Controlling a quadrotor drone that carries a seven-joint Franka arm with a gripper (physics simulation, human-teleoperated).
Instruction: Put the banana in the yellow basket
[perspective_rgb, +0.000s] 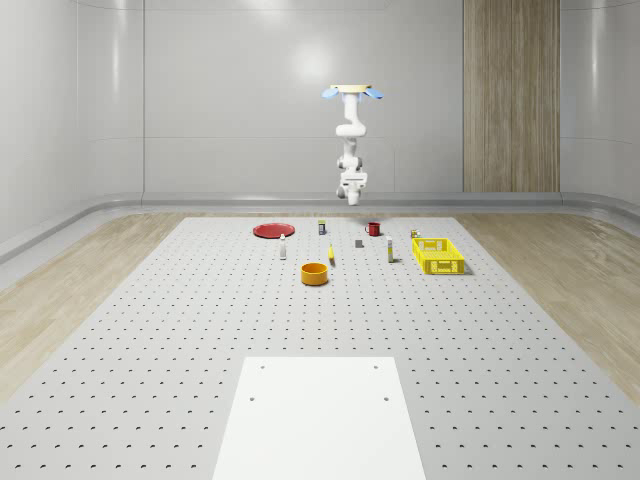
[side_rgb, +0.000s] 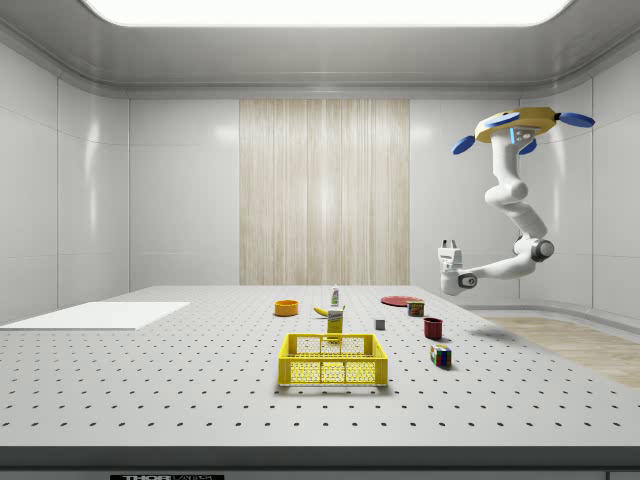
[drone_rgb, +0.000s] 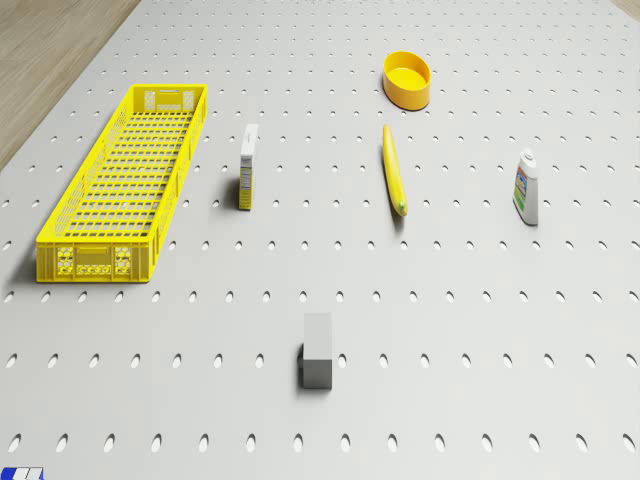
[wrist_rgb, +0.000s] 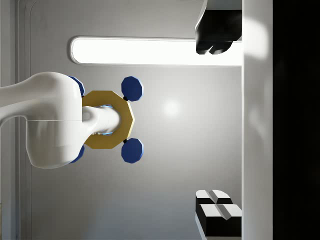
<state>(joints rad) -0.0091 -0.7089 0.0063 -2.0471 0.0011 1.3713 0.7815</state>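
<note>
Up high, the gripper (side_rgb: 450, 244) points at the ceiling, fingers (wrist_rgb: 216, 207) spread apart, clasping nothing. Its drone (side_rgb: 515, 125) hovers beyond the table's (perspective_rgb: 150, 330) far edge (near the red plate (perspective_rgb: 272, 230)). Meanwhile the banana (drone_rgb: 394, 171) lies flat between orange bowl (drone_rgb: 408, 79) and yellow basket (drone_rgb: 125, 180).

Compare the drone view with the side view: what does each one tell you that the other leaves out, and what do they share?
Drone view: the banana at full length, lying flat and apart from the basket, and the basket's bare floor. Side view: the drone hovering high at that view's right, its open gripper pointing up well above the table, plus a mug, cube and red plate. Shared: basket, banana, bowl, grey block.
</note>
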